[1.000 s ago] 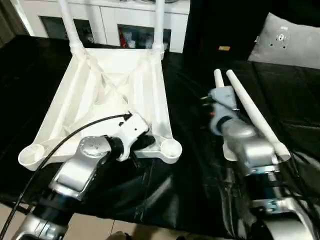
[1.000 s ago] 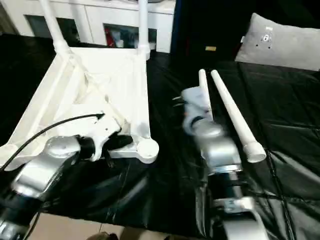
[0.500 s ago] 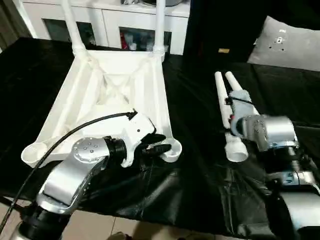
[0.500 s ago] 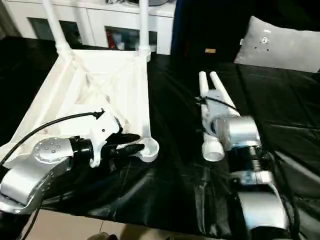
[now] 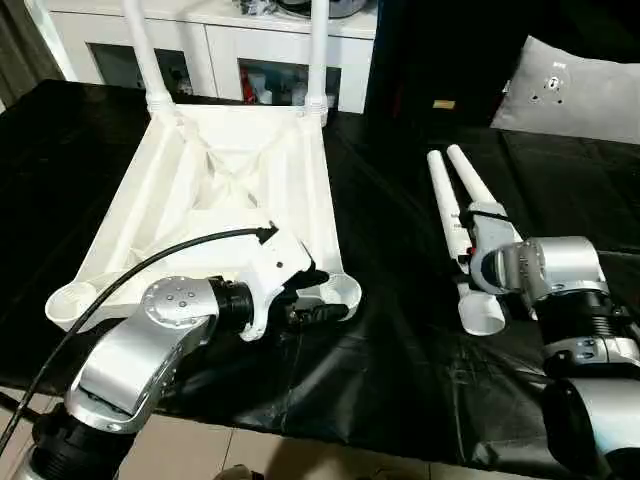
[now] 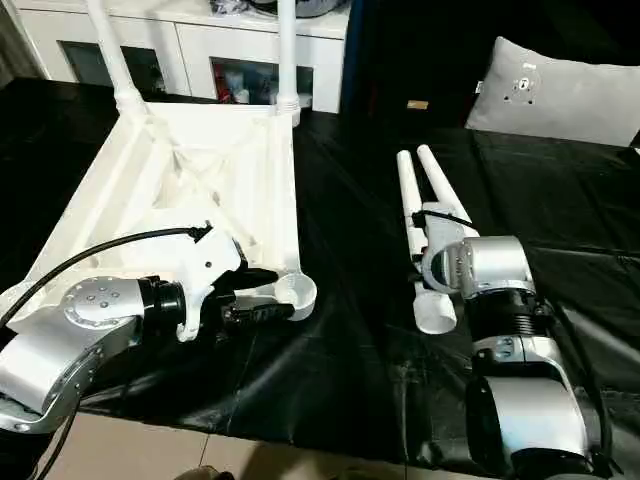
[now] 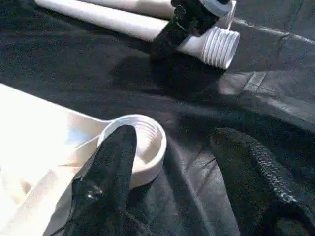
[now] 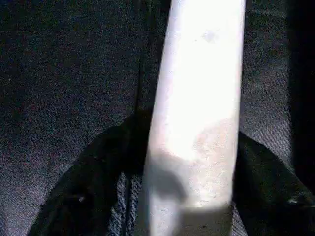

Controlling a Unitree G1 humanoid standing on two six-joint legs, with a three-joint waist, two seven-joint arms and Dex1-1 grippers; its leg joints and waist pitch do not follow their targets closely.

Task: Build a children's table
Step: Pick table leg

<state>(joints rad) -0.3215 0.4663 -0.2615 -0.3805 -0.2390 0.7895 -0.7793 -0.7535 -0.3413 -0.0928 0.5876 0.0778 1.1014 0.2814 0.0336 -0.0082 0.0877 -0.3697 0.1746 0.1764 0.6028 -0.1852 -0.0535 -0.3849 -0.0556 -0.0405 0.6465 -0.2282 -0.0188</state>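
Here, leg [image 8: 197, 118] between right end effector [image 8: 172, 196] fingers.

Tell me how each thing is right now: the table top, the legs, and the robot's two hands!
Table top: upside down on the black cover, ribbed underside up.
Two far legs: standing upright in the far corner sockets.
Near corner socket: empty.
Two loose legs: lying side by side on the cover.
Left gripper: jaws open around the near socket's rim.
Right gripper: jaws either side of a loose leg.

Rounded silver metal forearms [image 5: 140, 350], white plastic wrist housing [image 5: 272, 268], black two-fingered left gripper [image 7: 172, 172], thin black cable [image 5: 150, 265] along the left forearm
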